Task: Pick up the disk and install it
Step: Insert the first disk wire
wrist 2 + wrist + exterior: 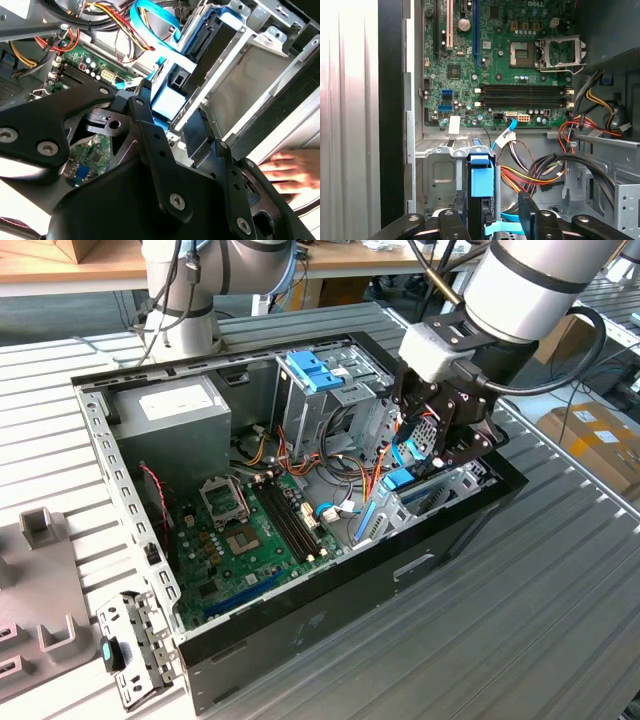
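Note:
The disk [482,177] stands on edge in the low drive bay [440,490] at the case's corner on the exterior view's right. Its light blue carrier [169,102] faces up, and its blue tab [400,480] shows below the wrist. My gripper [492,200] hangs straight over it with a black finger on either side. One finger [461,207] lies against the carrier. The other finger [526,207] stands off it, with cables showing through the gap, so the gripper is open. The disk's lower body is hidden in the bay.
The open computer case [330,610] holds a green motherboard [250,540], a grey power-supply box [170,405] and a tall cage with a blue latch [315,370]. Cable bundles [535,172] run beside the bay. A hand [290,170] is beside the case.

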